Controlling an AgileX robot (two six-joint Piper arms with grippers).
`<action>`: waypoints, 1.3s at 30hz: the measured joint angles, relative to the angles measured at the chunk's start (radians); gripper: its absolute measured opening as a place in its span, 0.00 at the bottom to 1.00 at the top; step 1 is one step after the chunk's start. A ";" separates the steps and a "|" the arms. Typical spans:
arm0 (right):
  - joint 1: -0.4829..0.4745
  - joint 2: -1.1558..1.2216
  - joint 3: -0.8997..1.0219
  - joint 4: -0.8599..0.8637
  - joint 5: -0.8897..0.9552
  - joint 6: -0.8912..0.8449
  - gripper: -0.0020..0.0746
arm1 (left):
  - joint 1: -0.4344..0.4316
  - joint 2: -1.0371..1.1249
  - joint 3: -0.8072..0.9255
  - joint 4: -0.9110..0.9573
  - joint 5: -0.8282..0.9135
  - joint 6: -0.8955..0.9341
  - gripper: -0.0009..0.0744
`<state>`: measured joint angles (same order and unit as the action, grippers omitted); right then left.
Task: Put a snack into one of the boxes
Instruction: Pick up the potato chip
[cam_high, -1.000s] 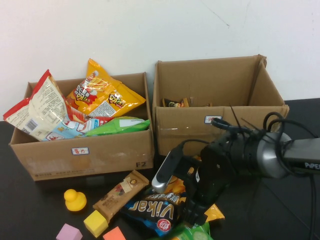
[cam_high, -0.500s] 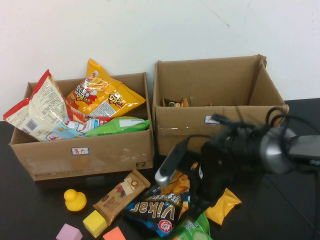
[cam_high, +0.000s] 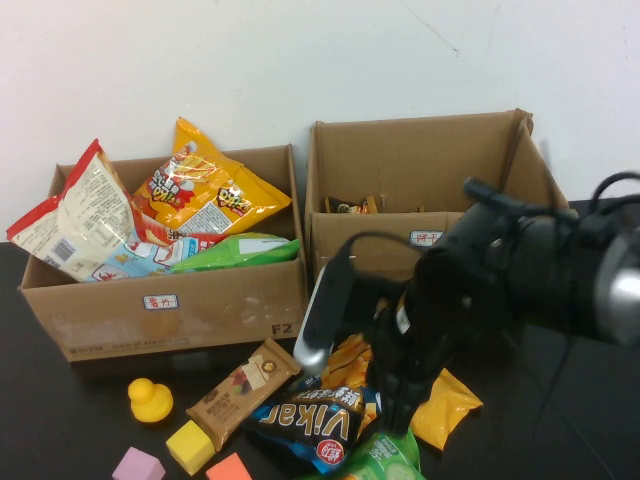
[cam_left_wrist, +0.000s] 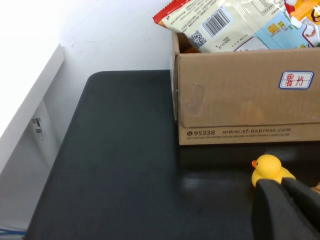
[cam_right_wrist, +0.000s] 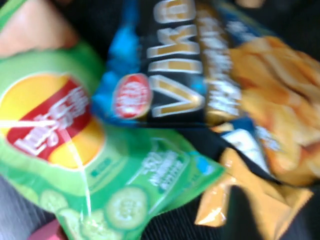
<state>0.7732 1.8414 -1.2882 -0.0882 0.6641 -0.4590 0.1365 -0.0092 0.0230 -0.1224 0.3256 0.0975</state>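
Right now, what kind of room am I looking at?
Probably a robot test bench, not a kitchen: a black table against a bare white wall, two labelled cardboard boxes, snacks and toy blocks. Right gripper hovers over snack bags; left gripper is held high above the table.

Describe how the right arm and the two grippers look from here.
The right arm is a bulky matte-black body with a grey metallic collar, thin black cables looping over it and a silver-grey link in front. The right gripper is black. The left gripper shows as black, blocky fingers.
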 joint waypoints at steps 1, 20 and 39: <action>0.007 0.012 0.000 0.000 0.000 -0.027 0.41 | 0.000 0.000 0.000 0.000 0.000 0.000 0.01; 0.041 0.275 0.000 -0.075 -0.353 -0.475 0.93 | 0.000 0.000 0.000 0.000 0.000 0.003 0.01; 0.051 0.306 -0.049 -0.053 -0.396 -0.483 0.46 | 0.000 0.000 0.000 0.000 0.000 0.001 0.01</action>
<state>0.8247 2.1470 -1.3370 -0.1409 0.2677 -0.9416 0.1365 -0.0092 0.0230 -0.1224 0.3256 0.0987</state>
